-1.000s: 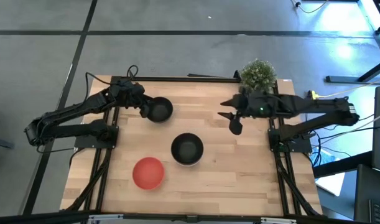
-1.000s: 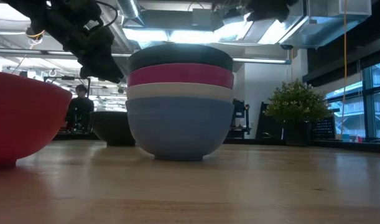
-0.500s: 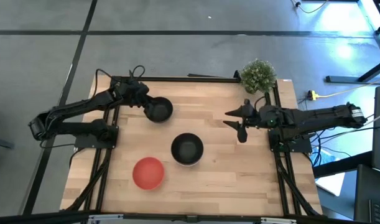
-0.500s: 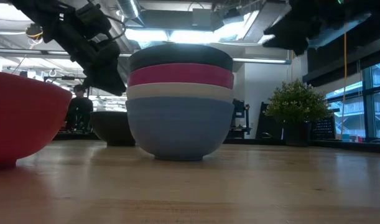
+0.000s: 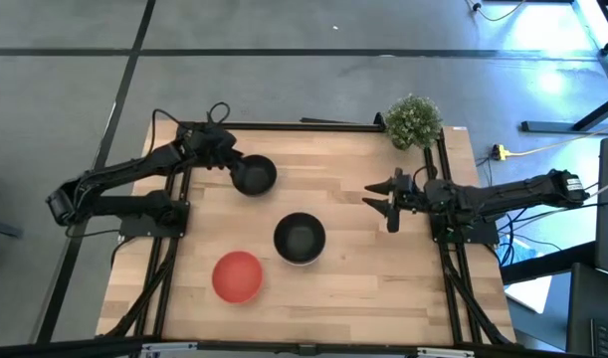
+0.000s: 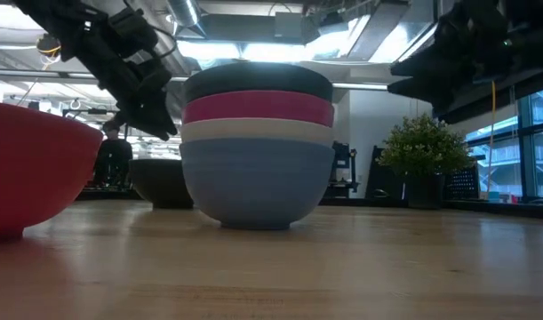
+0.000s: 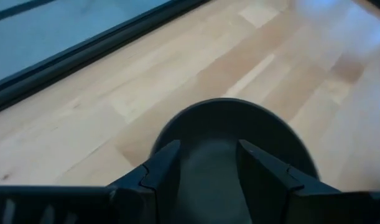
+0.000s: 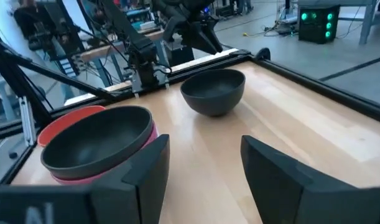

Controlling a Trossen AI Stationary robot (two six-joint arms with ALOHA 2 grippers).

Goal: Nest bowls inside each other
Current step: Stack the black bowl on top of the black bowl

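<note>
A stack of bowls point(image 5: 300, 239) stands mid-table: blue point(image 6: 258, 182) at the bottom, then white point(image 6: 258, 132), magenta point(image 6: 258, 108) and black point(image 6: 258, 82). A red bowl point(image 5: 237, 275) sits alone near the front left. A second black bowl point(image 5: 255, 176) rests on its base at the far left. My left gripper point(image 7: 208, 168) hovers open just above that bowl's left rim, slanting down, and the low view shows it point(image 6: 151, 116) clear of the bowl. Over the table's right side, my right gripper point(image 5: 380, 204) is open and holds nothing, pointing nearly level toward the stack point(image 8: 96, 140).
A small green potted plant point(image 5: 413, 119) stands at the far right corner, behind my right arm. Bare wood lies between the stack and my right gripper, and along the front right. Black frame rails point(image 5: 174, 249) run along both side edges.
My right gripper has come down a good way and drawn back toward the table's right edge, tipping up from a downward slant to nearly level; its fingers stay open. My left gripper has sunk slightly toward the lone black bowl. No bowl has moved.
</note>
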